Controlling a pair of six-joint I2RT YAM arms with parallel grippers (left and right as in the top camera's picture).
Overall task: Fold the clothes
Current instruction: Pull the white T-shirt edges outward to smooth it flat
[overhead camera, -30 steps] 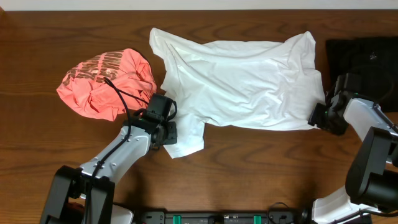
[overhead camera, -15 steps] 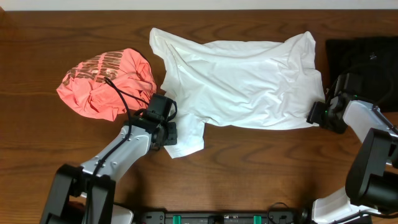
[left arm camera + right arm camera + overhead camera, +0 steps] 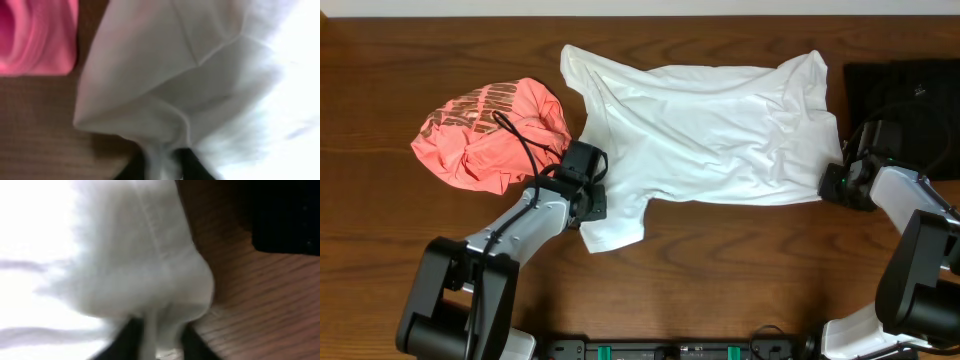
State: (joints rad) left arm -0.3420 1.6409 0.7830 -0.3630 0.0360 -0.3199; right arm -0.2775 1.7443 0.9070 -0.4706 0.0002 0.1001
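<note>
You are working with the plain white short-sleeved T-shirt (image 3: 710, 130) lying spread across the table (image 3: 740, 280), long axis left-right. The left end effector (image 3: 588, 193) is pinching its near-left flap and the right end effector (image 3: 835, 185) its near-right corner. The crumpled coral-pink shirt (image 3: 485, 135) is sitting far left.

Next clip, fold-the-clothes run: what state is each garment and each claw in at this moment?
white short-sleeved T-shirt of thin fabric: spread open, wrinkled, not folded.
coral-pink shirt with pale lettering: crumpled in a heap, left of the T-shirt.
black garment: folded, lying right of the T-shirt.
left claw: shut on the T-shirt's lower-left flap.
right claw: shut on the T-shirt's right edge.
</note>
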